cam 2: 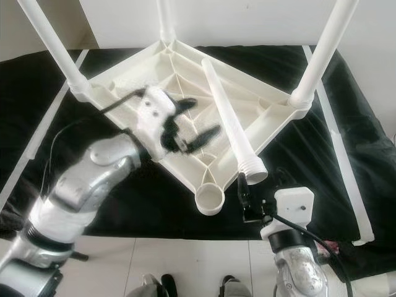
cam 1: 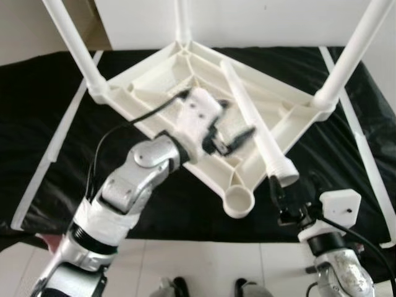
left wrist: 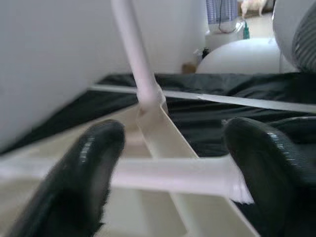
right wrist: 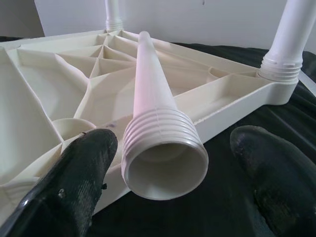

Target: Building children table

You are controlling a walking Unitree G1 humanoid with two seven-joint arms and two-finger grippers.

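Your left gripper [cam 1: 232, 139] hovers over the upturned tabletop [cam 1: 154, 74], fingers [left wrist: 94, 163] spread wide and empty, ready to steady the frame. The tabletop lies underside up on the black cloth [cam 1: 37, 105] so its corner sockets face you; three legs stand fitted. The loose leg [cam 2: 229, 124] lies across the ribs, threaded end overhanging beside the empty socket [cam 2: 210, 199]. Your right gripper [right wrist: 173, 173] faces that end, fingers wide, nothing held.

home room, white walls [cam 1: 278, 21], pale tiled floor [cam 1: 204, 266], black cloth [cam 1: 37, 124] spread out, furniture beyond
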